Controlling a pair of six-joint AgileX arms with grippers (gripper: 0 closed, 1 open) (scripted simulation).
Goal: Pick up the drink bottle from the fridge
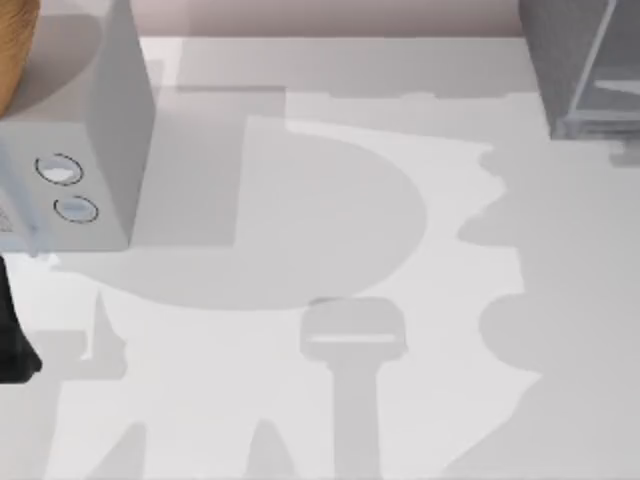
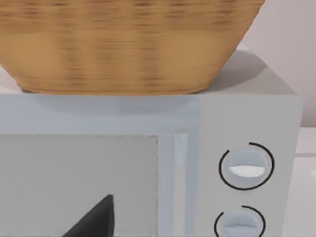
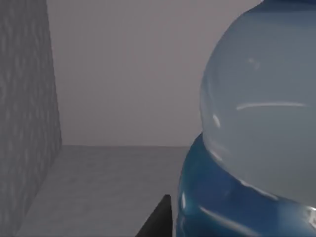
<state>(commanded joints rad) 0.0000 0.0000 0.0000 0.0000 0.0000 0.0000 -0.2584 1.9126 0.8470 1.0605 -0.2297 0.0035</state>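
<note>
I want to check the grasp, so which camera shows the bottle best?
The right wrist view: the bottle looms close there, pale clear upper body over a blue lower band, inside the fridge, with a dark fingertip beside its base. The top view gives just the fridge's corner. The left wrist view faces the microwave and basket.

A microwave stands at the worktop's far left with a basket on top of it. The fridge stands at the far right corner, well apart. The bottle sits inside the fridge, on its floor.
</note>
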